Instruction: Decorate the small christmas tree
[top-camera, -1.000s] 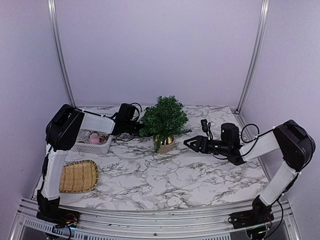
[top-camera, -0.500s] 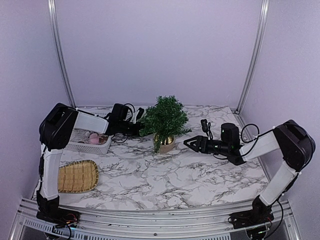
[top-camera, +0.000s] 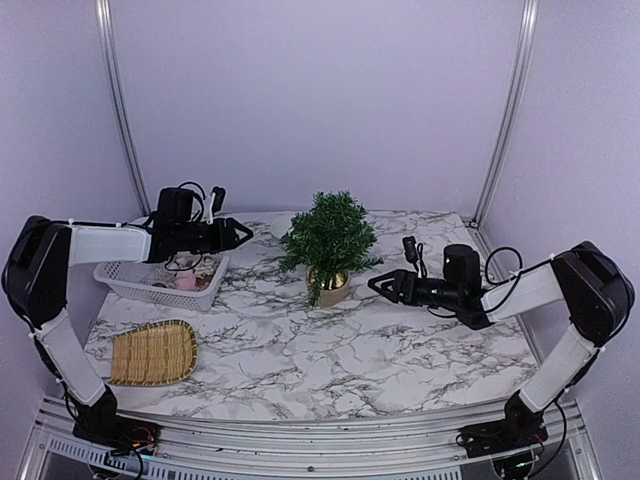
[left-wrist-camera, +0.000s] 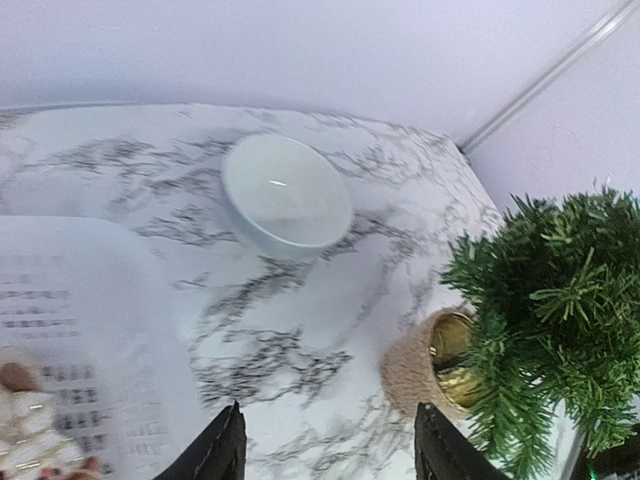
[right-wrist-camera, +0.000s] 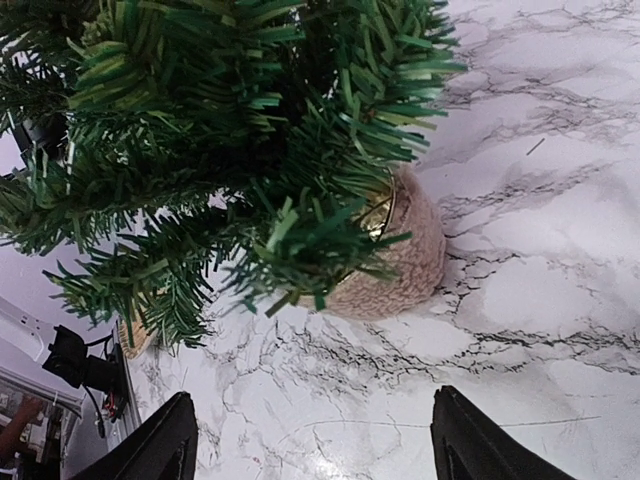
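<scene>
A: Where's the small christmas tree (top-camera: 330, 232)?
B: Mid-table, upright in its woven pot (top-camera: 331, 288). The right gripper (top-camera: 374, 285) sits just right of the pot, jaws wide and empty.
A: Risk?
B: A nudge there could tip the tree; it looks top-heavy.
A: And the left gripper (top-camera: 243, 234)?
B: Spread open, empty, above the right end of the white basket (top-camera: 130, 278) on the left. Reaching down, it may hit the rim or pinch two ornaments (top-camera: 185, 282) at once.

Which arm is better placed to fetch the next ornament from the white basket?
Left. The left tool hangs open at the edge of the white basket holding the ornaments, while the right tool sits open beside the tree, across the table.
</scene>
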